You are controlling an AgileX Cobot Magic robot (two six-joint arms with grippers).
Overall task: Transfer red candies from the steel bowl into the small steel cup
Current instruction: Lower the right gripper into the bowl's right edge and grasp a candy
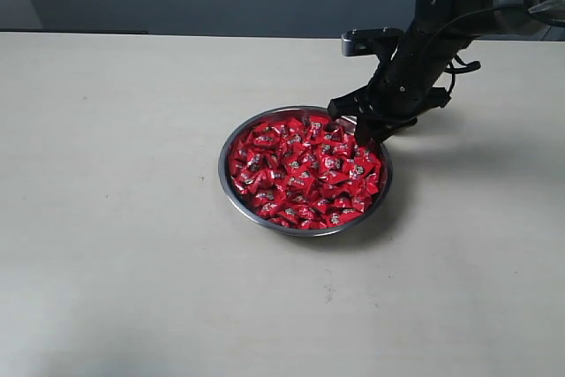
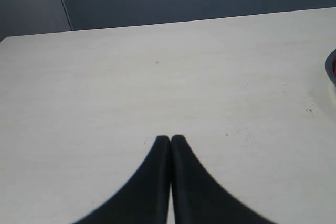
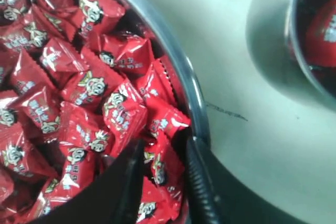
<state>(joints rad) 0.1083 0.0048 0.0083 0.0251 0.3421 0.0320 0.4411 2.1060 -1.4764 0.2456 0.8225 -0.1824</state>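
Right wrist view: closing right claw on one candy [image 3: 165, 174] beside bowl [image 3: 178, 61] rim, cup [image 3: 270, 35] near for short carry; parked left claw [image 2: 170, 139] shut.

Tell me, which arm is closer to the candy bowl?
Right. Its jaws are inside the steel bowl, closing on a red candy; the left jaws hang over the table, well away.
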